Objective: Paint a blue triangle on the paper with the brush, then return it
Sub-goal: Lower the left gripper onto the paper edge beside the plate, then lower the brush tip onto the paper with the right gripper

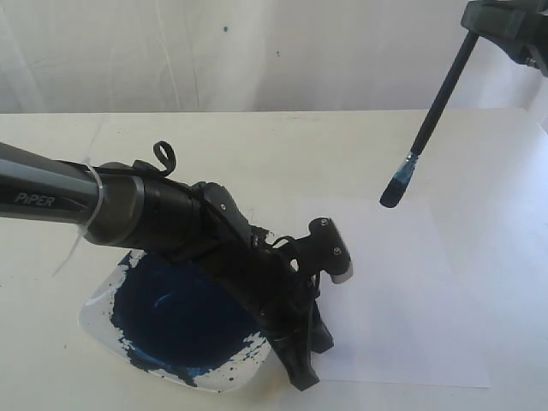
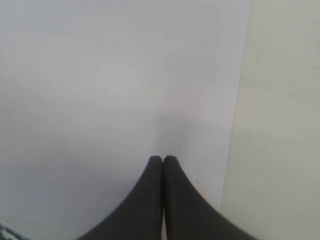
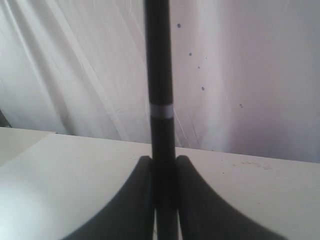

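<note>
The white paper (image 1: 402,291) lies right of the paint plate, and no blue triangle shows on it. My right gripper (image 1: 476,26), high at the top right, is shut on the black handle of the brush (image 1: 432,116). The brush slants down with its blue-stained tip hanging above the paper's far part. In the right wrist view the brush (image 3: 159,75) rises from between the closed fingers of the right gripper (image 3: 163,160). My left gripper (image 1: 301,377) reaches across the plate, shut and empty, its tips down at the paper's near left edge. The left wrist view shows the left gripper (image 2: 163,159) over the paper (image 2: 100,75).
A clear plate (image 1: 98,312) holding a dark blue pool of paint (image 1: 180,317) sits under the left arm, at the near left. The cream table (image 1: 282,145) stretches back to a white draped backdrop (image 1: 257,51).
</note>
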{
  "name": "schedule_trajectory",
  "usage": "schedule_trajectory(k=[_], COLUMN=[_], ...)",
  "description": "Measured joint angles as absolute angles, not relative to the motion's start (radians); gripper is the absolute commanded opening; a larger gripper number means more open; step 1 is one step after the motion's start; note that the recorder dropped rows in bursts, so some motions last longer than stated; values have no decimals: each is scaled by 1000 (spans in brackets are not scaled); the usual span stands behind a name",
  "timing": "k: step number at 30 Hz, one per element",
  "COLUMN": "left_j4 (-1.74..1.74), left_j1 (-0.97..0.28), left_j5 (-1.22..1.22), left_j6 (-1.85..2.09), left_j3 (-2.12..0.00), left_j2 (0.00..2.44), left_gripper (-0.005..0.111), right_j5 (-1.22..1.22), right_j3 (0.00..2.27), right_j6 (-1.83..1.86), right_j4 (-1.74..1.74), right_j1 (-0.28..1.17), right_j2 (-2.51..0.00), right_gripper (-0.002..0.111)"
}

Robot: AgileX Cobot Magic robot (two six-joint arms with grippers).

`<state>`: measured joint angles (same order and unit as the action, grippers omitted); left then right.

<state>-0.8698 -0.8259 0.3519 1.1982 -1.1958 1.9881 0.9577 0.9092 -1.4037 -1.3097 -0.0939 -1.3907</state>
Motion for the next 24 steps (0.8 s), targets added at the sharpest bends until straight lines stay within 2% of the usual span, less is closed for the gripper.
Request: schedule_trajectory(k=[24], left_j4=[-870], left_j1=[-826], left_j5=[357], left_j6=[1234], left_j3=[-1200], left_j2=[2000], left_gripper=[0], right_j5=[1003], right_j3=[909], right_j6=[-1341], right_j4=[-1218], right_j1=[-92], right_j2=[-1453], right_gripper=[0])
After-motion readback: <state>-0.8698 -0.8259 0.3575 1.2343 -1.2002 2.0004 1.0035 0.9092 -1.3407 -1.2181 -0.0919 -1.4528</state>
